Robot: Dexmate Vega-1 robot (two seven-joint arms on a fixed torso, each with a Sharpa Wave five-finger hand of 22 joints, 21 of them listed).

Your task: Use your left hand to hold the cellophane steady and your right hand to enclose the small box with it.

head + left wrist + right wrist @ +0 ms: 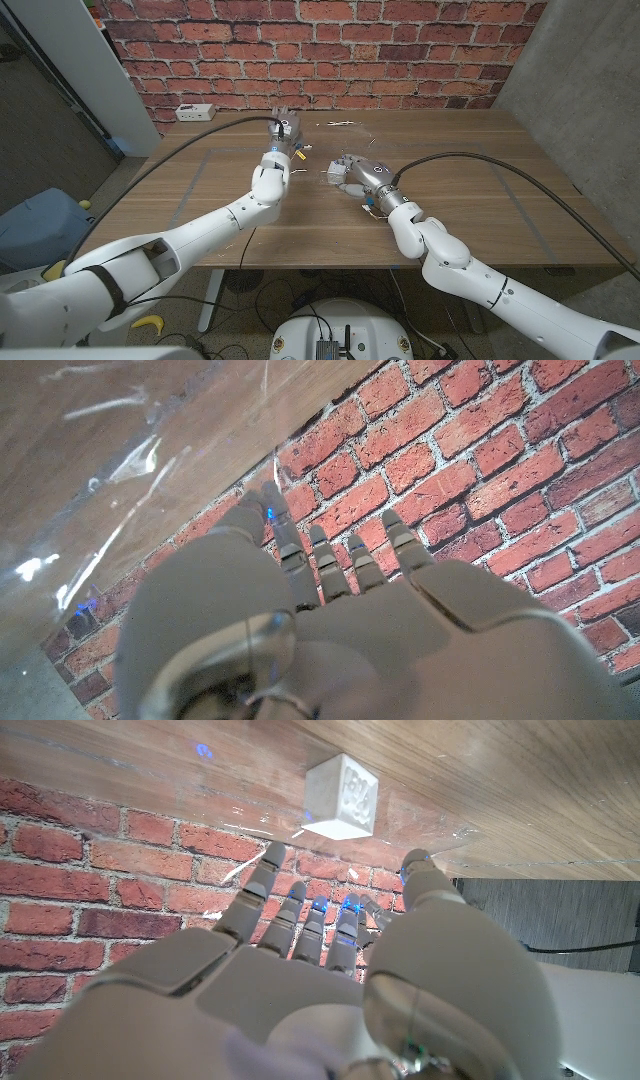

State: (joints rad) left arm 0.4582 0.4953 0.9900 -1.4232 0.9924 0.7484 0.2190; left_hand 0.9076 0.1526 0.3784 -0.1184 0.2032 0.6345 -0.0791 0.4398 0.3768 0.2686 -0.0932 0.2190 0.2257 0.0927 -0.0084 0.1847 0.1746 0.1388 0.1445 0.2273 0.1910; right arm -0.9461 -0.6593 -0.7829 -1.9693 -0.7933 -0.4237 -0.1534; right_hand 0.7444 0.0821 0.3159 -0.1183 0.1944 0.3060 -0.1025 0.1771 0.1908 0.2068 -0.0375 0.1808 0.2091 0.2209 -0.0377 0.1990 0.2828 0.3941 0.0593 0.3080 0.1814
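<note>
Left hand (283, 133): fingers (330, 560) slightly apart, holding nothing, above the clear crinkled cellophane sheet (110, 490).
Right hand (356, 174): fingers (300, 915) spread, empty.
Small white cube box (342, 796): on the wooden counter (480, 190), on top of the cellophane, just beyond the right fingertips.

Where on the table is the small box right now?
In the head view the small box sits mid-table on the cellophane, between the left hand and the right hand, closer to the right; the right wrist view shows it beyond that hand's fingertips.
</note>
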